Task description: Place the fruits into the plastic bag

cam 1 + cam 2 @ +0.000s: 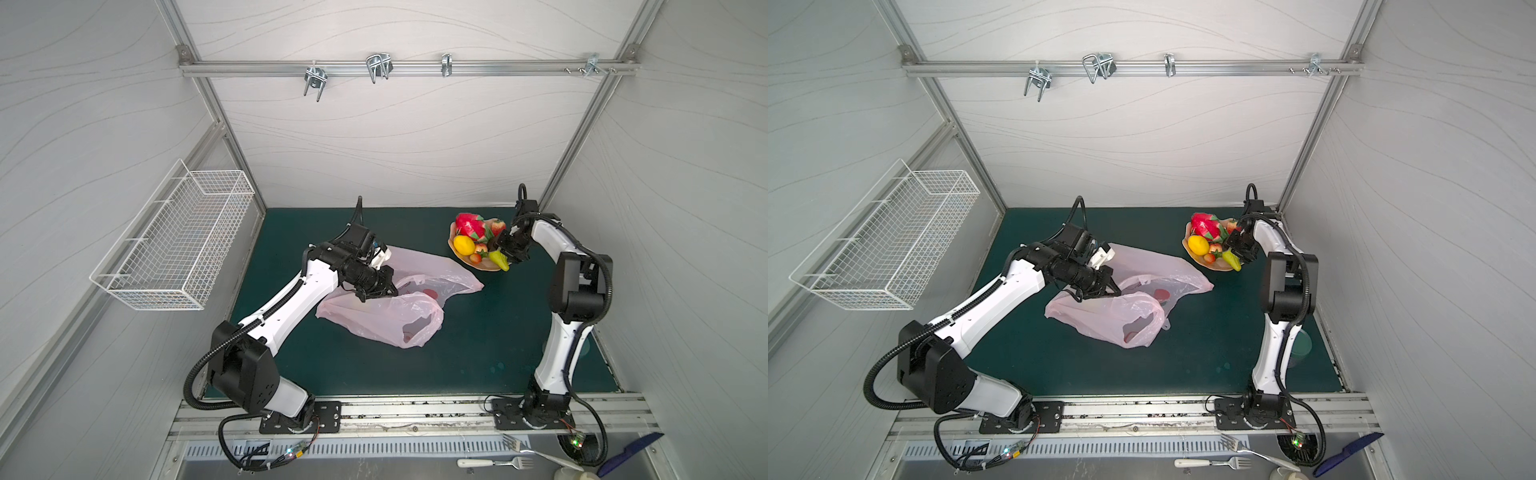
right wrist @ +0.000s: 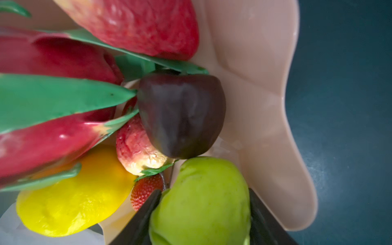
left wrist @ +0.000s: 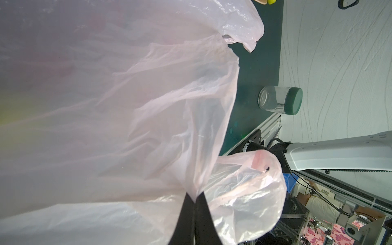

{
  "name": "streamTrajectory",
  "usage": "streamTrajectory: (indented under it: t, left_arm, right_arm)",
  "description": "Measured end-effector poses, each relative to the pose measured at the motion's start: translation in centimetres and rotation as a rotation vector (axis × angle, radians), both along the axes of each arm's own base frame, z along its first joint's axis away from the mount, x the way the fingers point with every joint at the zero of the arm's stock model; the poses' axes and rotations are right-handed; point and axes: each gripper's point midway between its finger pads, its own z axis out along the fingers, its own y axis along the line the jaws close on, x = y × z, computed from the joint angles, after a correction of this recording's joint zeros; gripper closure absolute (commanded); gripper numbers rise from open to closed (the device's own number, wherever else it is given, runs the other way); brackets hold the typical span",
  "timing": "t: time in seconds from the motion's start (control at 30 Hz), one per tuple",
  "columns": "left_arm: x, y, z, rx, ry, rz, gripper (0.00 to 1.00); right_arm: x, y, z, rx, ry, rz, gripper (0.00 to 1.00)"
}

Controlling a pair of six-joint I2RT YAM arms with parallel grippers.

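The pale pink plastic bag (image 1: 415,320) (image 1: 1133,320) lies crumpled mid-mat, with red shapes showing through it. My left gripper (image 1: 392,291) (image 3: 194,198) is shut, pinching a fold of the bag (image 3: 127,106) near its mouth. The fruits sit on a peach plate (image 1: 478,266) (image 2: 265,84) at the back right: a dragon fruit (image 1: 467,226), a lemon (image 1: 464,245), a strawberry (image 2: 146,191), a dark round fruit (image 2: 182,114) and a green pear (image 1: 498,261) (image 2: 201,201). My right gripper (image 1: 500,251) (image 2: 204,191) is open, one finger on each side of the pear, which lies on the plate.
A white wire basket (image 1: 174,241) hangs on the left wall. A clear jar with a green lid (image 3: 280,100) stands near the mat's front right corner. Two forks (image 1: 498,461) lie on the front ledge. Metal hooks (image 1: 378,66) hang on the back rail.
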Motion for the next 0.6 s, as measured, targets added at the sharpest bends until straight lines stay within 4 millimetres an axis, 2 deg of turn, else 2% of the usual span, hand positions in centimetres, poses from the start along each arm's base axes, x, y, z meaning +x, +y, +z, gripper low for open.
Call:
streamTrajectory:
  t: [0.07,0.1,0.23,0.6]
  left_arm:
    - [0.0,0.0,0.0,0.0,0.0,0.0,1.0]
    - [0.0,0.0,0.0,0.0,0.0,-0.001,1.0]
    - [0.0,0.0,0.0,0.0,-0.001,-0.001,1.0]
    - [0.0,0.0,-0.02,0.001,-0.004,-0.005,1.0]
  right_arm:
    - [-0.01,0.02,-0.01,-0.001,0.0,0.001,0.13]
    - [0.05,0.07,0.01,0.002,-0.002,0.0,0.09]
    - [0.19,0.27,0.06,0.002,-0.008,0.0,0.02]
    - [0.86,0.21,0.64,-0.003,-0.039,-0.009,0.01]
